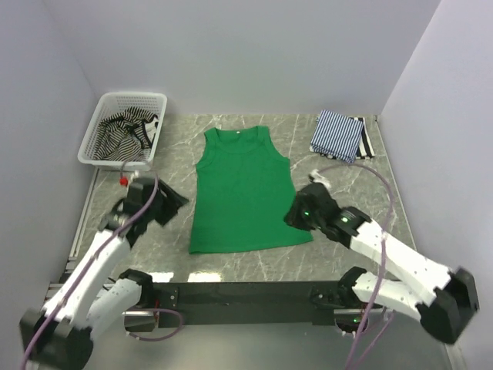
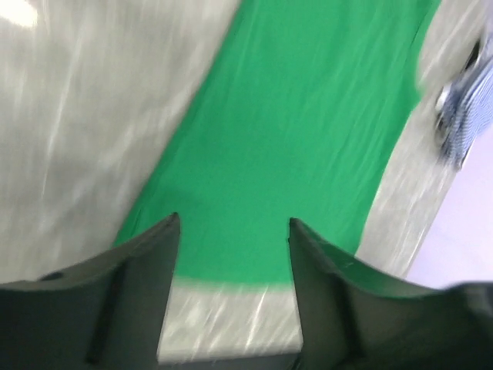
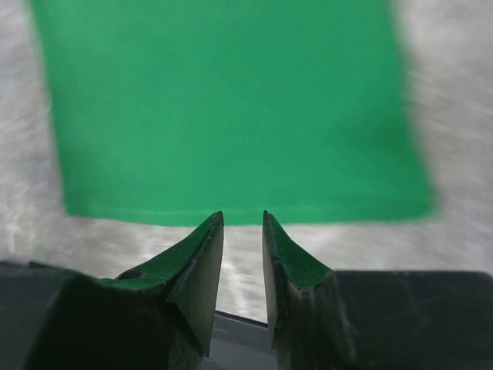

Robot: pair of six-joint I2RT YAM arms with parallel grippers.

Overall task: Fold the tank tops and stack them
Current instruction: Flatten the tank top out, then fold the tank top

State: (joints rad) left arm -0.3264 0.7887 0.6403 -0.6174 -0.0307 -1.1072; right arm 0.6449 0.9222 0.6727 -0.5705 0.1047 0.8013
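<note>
1. Green tank top (image 1: 245,193) lies flat and unfolded in the middle of the marble-look table (image 1: 339,185). Its neck is toward the top of the frame and its hem toward my bases.
2. My left gripper (image 1: 163,203) sits left of centre in the top view, just beside the green top's left edge and not touching it.
3. In the left wrist view, my left gripper (image 2: 233,220) has its fingers spread wide with nothing between them. The green top's hem corner and bare table show through the gap. The view is blurred.
4. My right gripper (image 1: 296,213) sits right of centre in the top view, at the green top's lower right edge. I can't tell from there whether it touches the cloth.
5. In the right wrist view, my right gripper (image 3: 242,215) has only a narrow slit between its fingers and holds nothing. The tips are just over the edge of the hem, and the green top fills the upper frame.
6. Blue-and-white striped tank top (image 1: 337,135) is folded at the upper right of the table. A black-and-white striped edge (image 1: 366,141) pokes out from under its right side. The blue stripes also show, blurred, at the right edge of the left wrist view (image 2: 470,116).
7. Black-and-white striped tank top (image 1: 127,131) is bunched inside the white mesh basket (image 1: 100,123) at the upper left, well apart from both grippers.
</note>
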